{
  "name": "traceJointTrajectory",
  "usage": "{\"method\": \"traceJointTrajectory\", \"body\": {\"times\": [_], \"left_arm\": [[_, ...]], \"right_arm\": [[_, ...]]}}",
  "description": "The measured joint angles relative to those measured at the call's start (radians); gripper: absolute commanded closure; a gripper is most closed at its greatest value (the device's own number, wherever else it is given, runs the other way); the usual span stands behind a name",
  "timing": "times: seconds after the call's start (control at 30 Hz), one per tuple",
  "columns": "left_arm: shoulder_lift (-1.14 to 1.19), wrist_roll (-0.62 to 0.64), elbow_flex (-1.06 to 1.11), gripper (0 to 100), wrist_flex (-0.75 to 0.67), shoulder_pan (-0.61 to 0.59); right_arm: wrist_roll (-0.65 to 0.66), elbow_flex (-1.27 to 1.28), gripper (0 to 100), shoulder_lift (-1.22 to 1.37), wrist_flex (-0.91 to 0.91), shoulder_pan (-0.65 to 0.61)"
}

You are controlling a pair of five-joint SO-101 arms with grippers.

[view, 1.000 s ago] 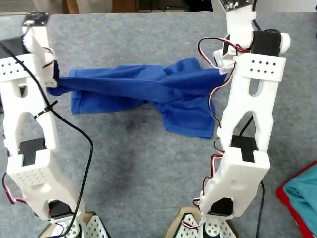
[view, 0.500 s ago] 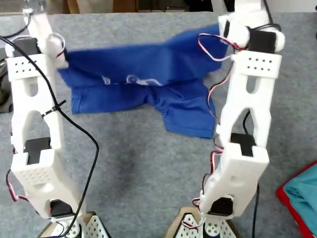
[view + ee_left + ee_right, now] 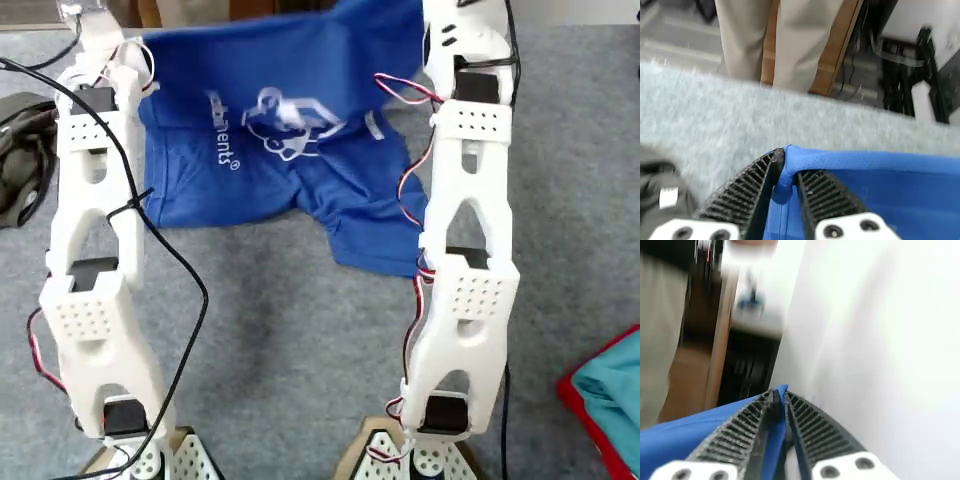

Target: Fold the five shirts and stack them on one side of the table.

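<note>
The blue shirt [image 3: 290, 130] runs out past the far edge of the high view, so the right part of its upper hem and the right pinched corner are cut off there. The right arm [image 3: 465, 200] covers the cloth's side just below the right gripper [image 3: 780, 399]. Beyond that gripper's tips the room is blurred past telling, and the shirt leaves the frame behind the jaws. Beside the left gripper [image 3: 786, 167], a dark garment [image 3: 22, 170] is sliced by the picture's edge. Well behind the right gripper, near its arm's base, a teal cloth [image 3: 615, 380] on something red [image 3: 585, 410] is cut off likewise. The shirt's white print [image 3: 275, 115] is smeared.
</note>
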Motion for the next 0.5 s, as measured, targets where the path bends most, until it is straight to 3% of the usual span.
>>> {"method": "traceJointTrajectory", "body": {"times": [0.2, 0.5], "left_arm": [[0.086, 0.000, -0.187, 98, -0.018, 0.003], [0.252, 0.000, -0.232, 98, 0.058, 0.003]], "right_arm": [[0.002, 0.000, 99.3, 0.000, -0.265, -0.012], [0.003, -0.002, 99.3, 0.129, -0.284, -0.029]]}}
